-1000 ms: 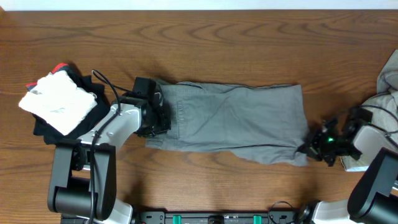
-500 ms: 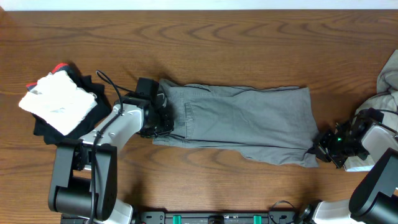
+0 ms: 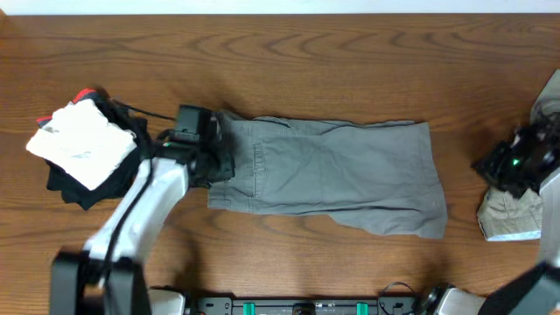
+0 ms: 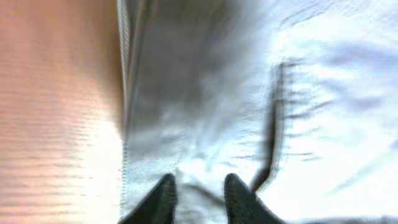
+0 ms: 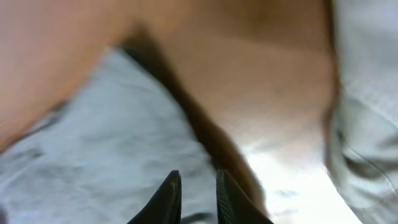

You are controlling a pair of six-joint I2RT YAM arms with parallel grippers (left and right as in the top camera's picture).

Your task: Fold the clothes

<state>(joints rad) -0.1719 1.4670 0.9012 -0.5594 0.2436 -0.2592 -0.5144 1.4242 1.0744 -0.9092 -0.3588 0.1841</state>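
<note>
Grey shorts [image 3: 341, 175] lay halved lengthwise, cross-fold not yet done, beige garment [image 3: 507, 219] crumpled; left gripper [image 4: 200, 182] and right gripper [image 5: 197, 177] both slightly parted, holding nothing.

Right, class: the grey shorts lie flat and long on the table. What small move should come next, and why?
Probably close the left gripper on the waistband end of the grey shorts, to tug it straight. The shorts lie flat lengthwise, that gripper's jaws stand apart right at the waistband, and the right gripper hangs off the cloth.
</note>
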